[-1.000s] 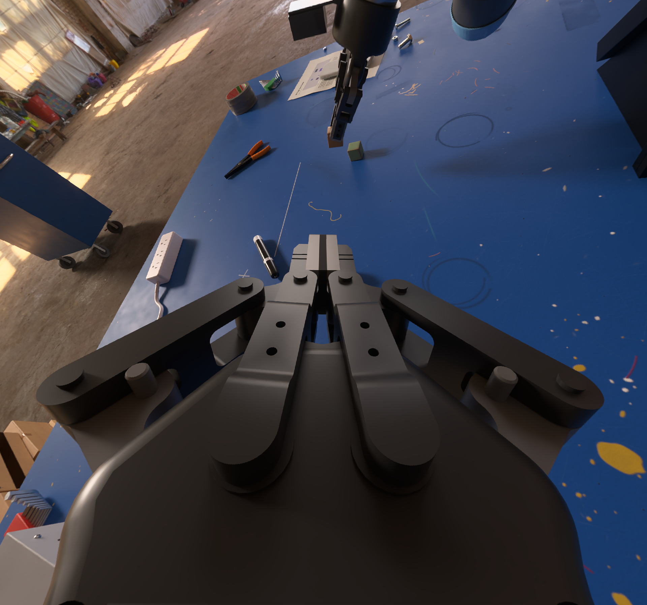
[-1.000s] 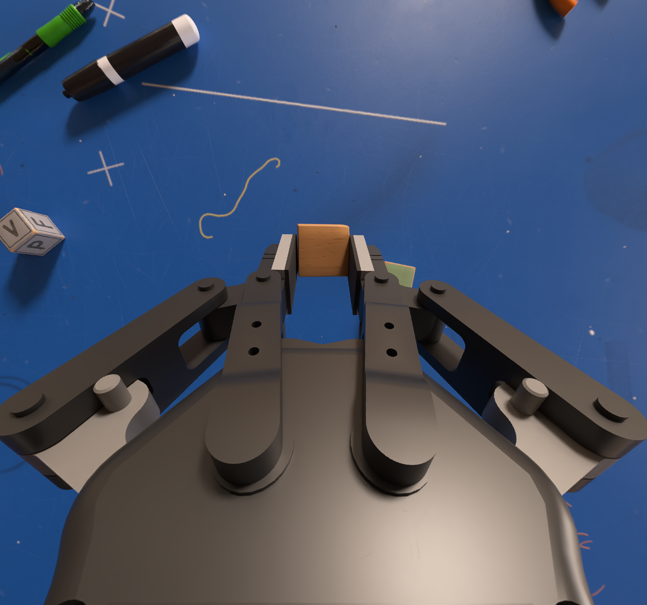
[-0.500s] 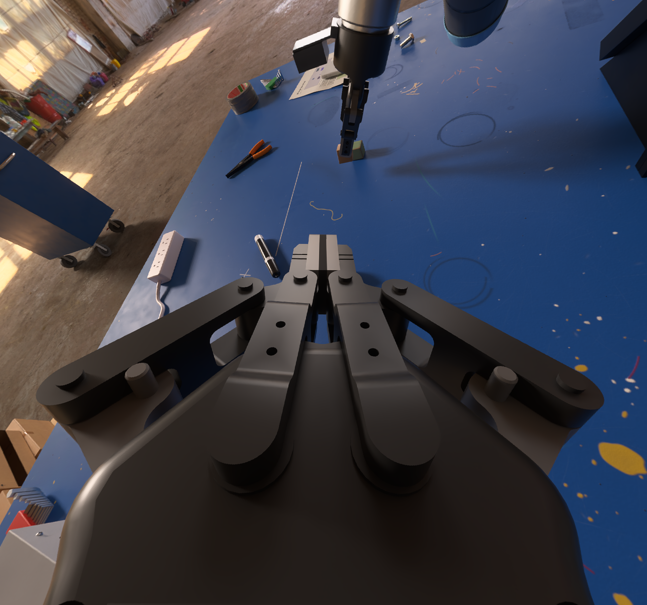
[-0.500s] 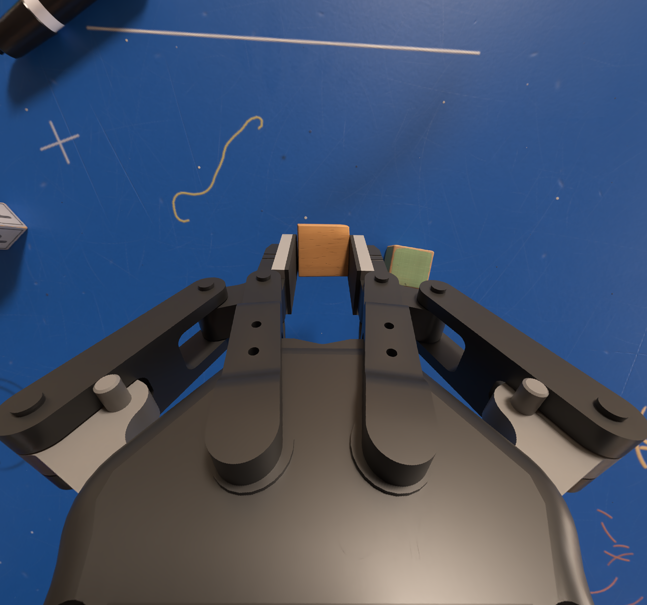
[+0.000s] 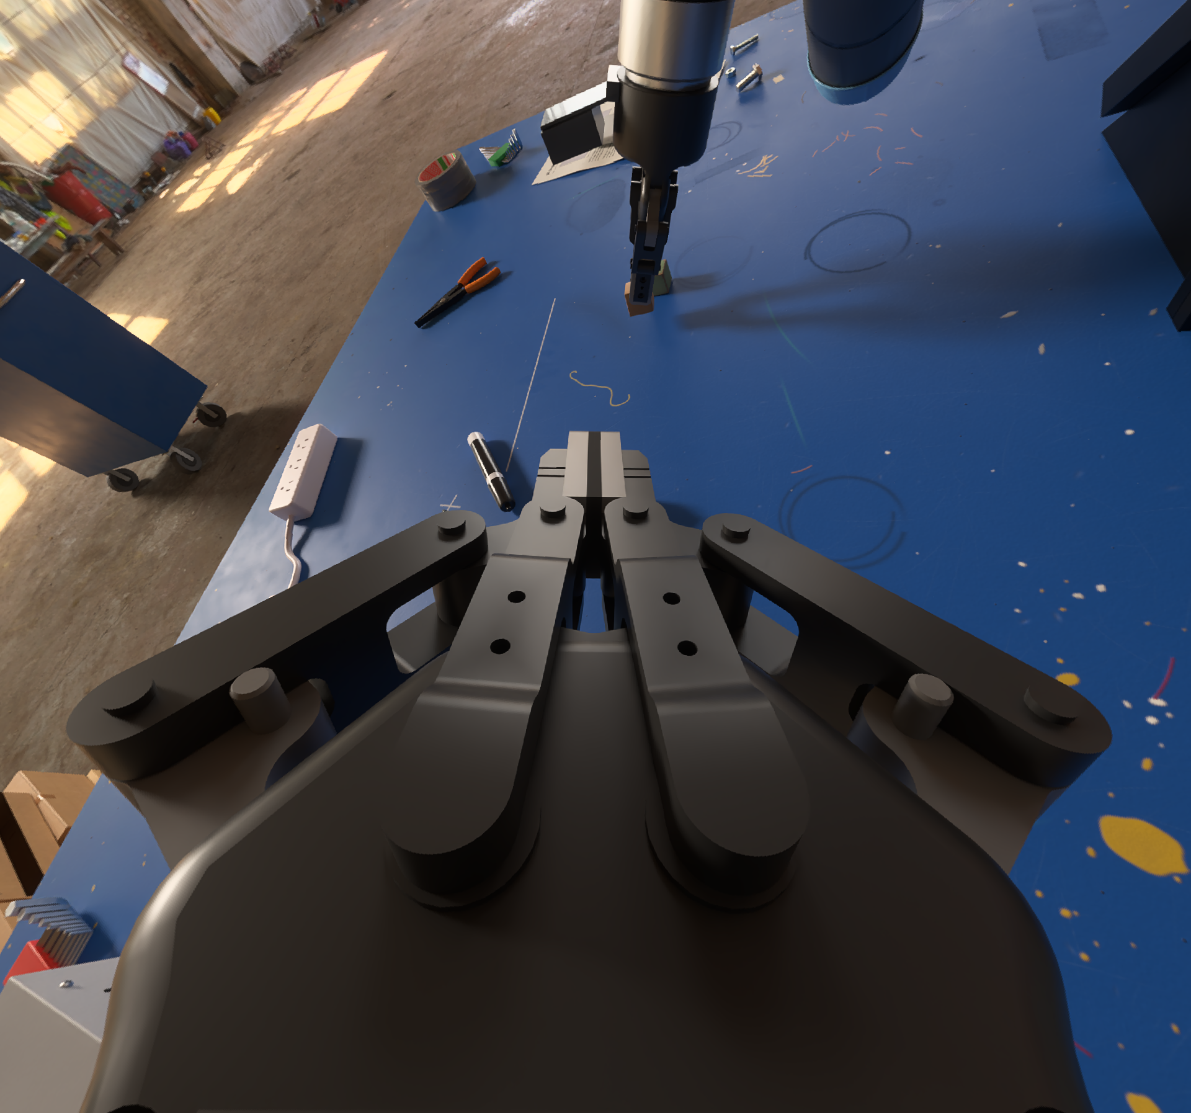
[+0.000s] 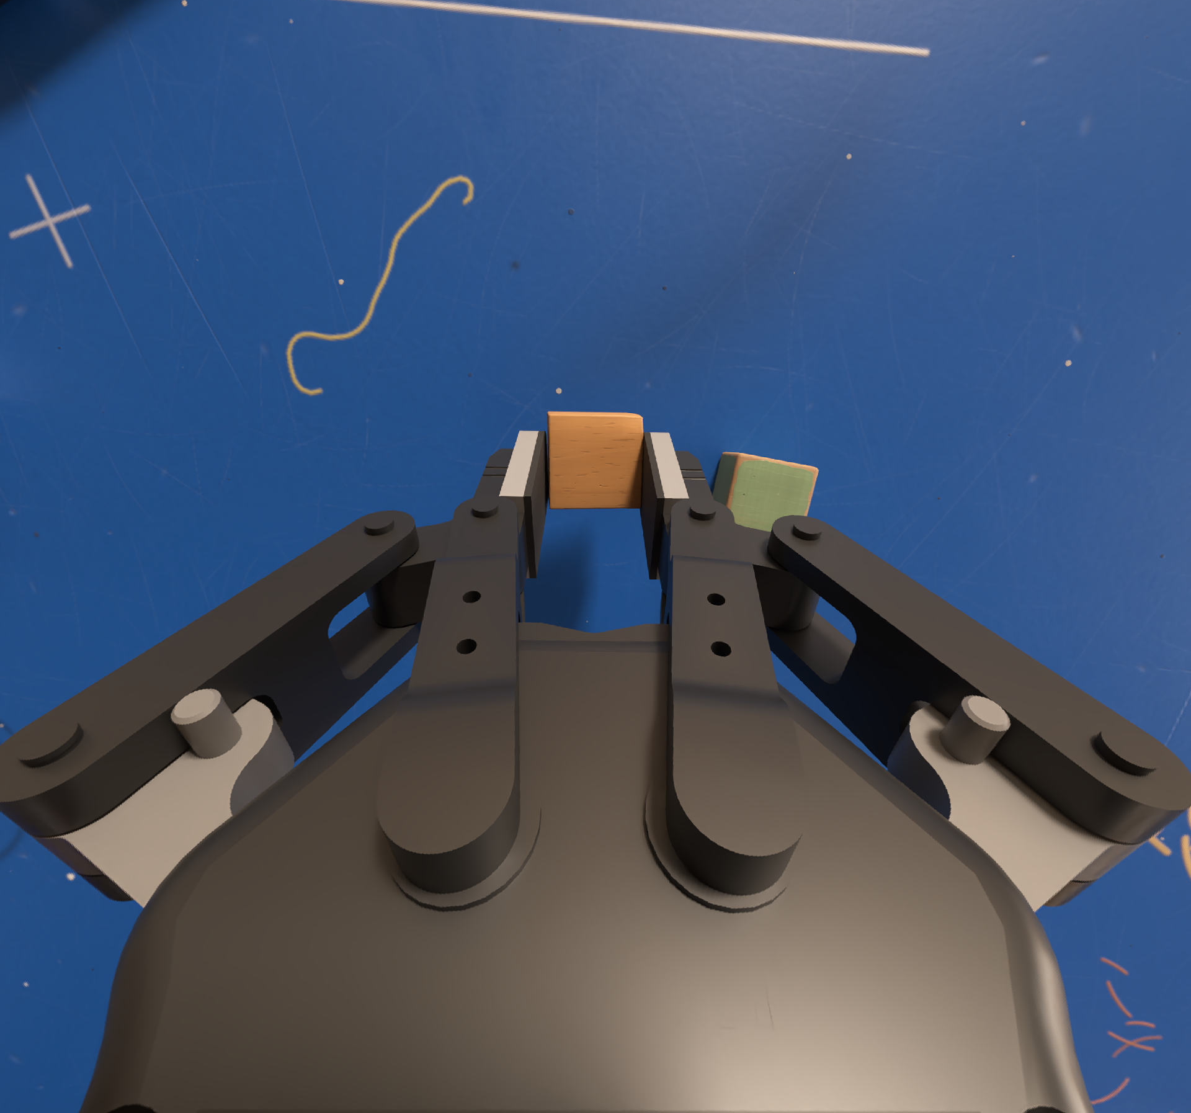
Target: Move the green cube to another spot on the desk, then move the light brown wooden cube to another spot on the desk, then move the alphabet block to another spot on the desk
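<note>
My right gripper (image 6: 594, 466) is shut on the light brown wooden cube (image 6: 594, 460), low over the blue desk (image 6: 838, 244). The green cube (image 6: 770, 492) lies on the desk just right of the right finger. In the left wrist view the right gripper (image 5: 641, 296) stands upright with the wooden cube (image 5: 638, 307) at the desk surface and the green cube (image 5: 664, 277) right behind it. My left gripper (image 5: 593, 460) is shut and empty, hovering above the desk nearer the front. The alphabet block is not in view.
A black marker (image 5: 490, 470), a white power strip (image 5: 303, 470), orange-handled pliers (image 5: 457, 292), a tape roll (image 5: 445, 179), a paper sheet (image 5: 580, 160) and bolts (image 5: 747, 76) lie on the desk. A dark box (image 5: 1153, 147) stands at the right edge. The desk's left edge drops to the floor.
My right gripper has come down toward the desk with the wooden cube, next to the green cube. The alphabet block is no longer in the right wrist view. The left gripper has not moved.
</note>
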Controlling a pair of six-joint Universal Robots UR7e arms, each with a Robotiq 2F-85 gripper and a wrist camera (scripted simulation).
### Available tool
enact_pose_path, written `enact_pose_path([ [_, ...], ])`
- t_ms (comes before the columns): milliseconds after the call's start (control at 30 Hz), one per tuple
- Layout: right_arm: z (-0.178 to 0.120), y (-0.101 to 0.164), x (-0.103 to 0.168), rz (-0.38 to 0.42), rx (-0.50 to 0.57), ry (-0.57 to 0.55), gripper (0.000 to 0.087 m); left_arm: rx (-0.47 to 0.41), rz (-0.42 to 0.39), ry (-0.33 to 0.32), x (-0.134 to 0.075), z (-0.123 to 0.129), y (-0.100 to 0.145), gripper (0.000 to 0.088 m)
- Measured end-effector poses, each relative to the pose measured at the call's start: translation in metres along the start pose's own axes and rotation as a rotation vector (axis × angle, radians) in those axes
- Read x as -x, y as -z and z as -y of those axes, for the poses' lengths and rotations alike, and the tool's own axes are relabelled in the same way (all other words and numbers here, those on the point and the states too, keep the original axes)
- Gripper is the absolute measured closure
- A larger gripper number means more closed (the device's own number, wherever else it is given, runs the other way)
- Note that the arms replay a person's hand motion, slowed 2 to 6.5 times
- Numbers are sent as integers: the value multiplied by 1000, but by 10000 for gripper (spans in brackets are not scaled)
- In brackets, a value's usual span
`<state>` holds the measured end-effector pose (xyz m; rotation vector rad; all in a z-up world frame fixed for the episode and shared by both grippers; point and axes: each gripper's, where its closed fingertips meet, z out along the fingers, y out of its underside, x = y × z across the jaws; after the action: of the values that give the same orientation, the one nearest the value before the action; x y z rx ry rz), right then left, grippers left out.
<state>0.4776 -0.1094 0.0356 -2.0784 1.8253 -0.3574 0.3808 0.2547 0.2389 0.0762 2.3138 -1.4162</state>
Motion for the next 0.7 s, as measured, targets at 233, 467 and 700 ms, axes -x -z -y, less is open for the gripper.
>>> enact_pose_path([
  [233,-1,-4,2,7,9,12,613,1,-1,1,0,0,0,877],
  [467,-2,-8,3,3,21,17,613,2,-2,2,0,-1,-1,877],
  [700,-4,-12,2,-3,36,25,613,4,-4,2,-1,-1,-2,877],
])
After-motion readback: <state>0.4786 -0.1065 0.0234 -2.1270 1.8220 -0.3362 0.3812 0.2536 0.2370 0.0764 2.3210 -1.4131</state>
